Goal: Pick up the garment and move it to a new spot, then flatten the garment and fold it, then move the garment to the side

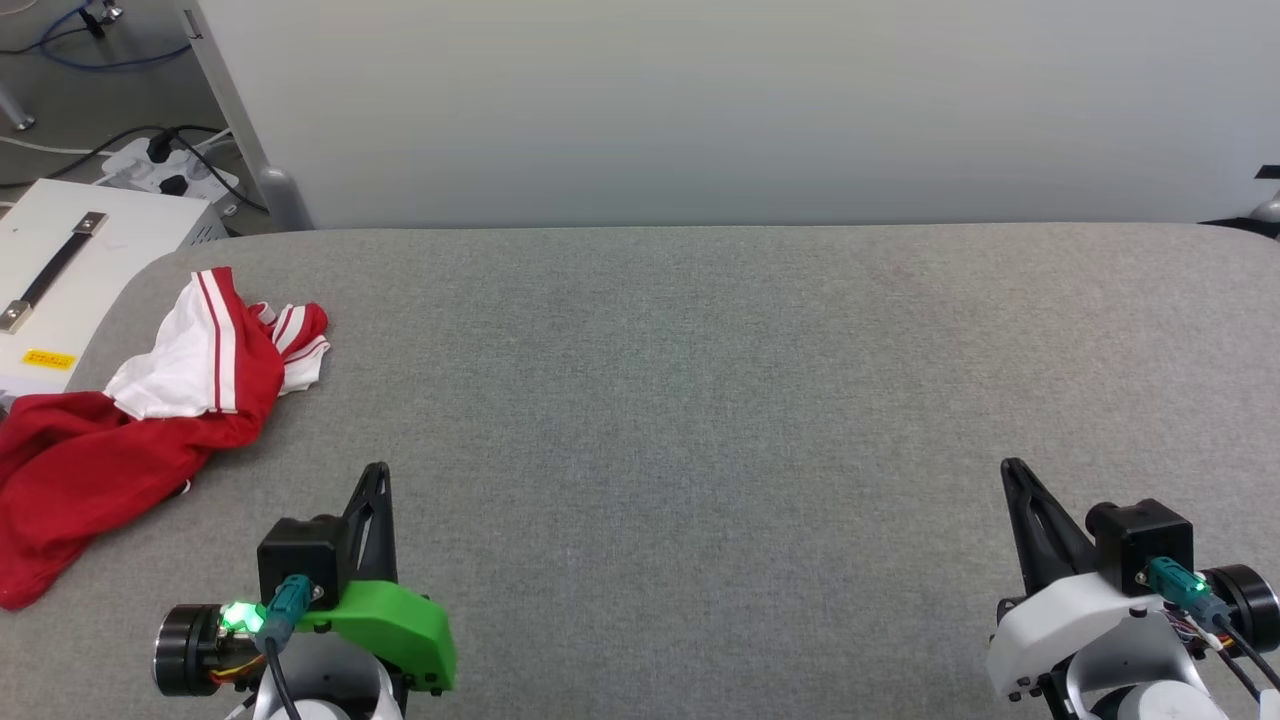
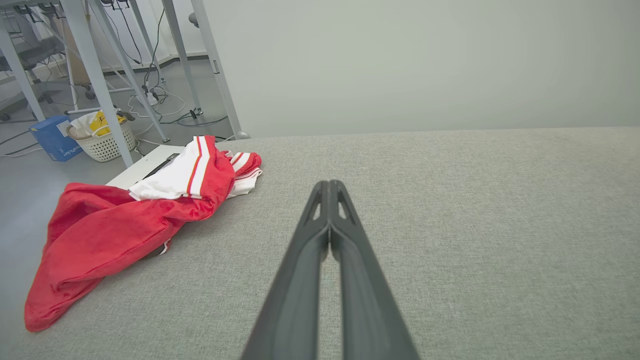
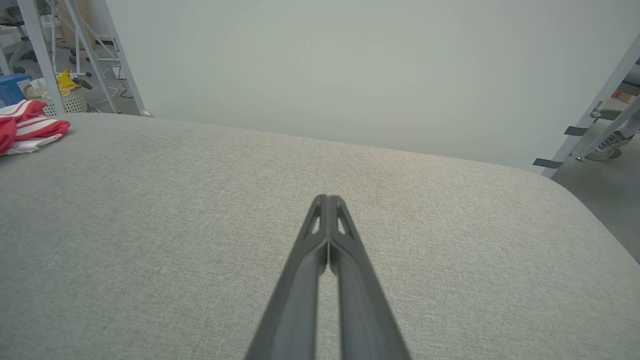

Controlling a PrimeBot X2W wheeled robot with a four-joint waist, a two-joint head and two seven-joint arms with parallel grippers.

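The garment (image 1: 120, 440) is a red T-shirt with white, red-striped sleeves. It lies crumpled at the left edge of the grey table (image 1: 700, 400), part of it hanging over the edge. The left wrist view has the garment (image 2: 115, 225) ahead and to the left; the right wrist view catches a striped corner of the garment (image 3: 25, 127) at far left. My left gripper (image 1: 377, 475) hovers near the table's front, right of the garment and apart from it, shut and empty (image 2: 329, 186). My right gripper (image 1: 1012, 470) is far to the right, also shut and empty (image 3: 327, 200).
A white box (image 1: 70, 270) with a dark handle stands just beyond the table's left end, with a power strip and cables (image 1: 170, 170) on the floor behind. A pale wall panel (image 1: 700, 110) runs along the table's far edge. Metal frame legs (image 2: 95, 75) and a basket (image 2: 100, 137) stand at left.
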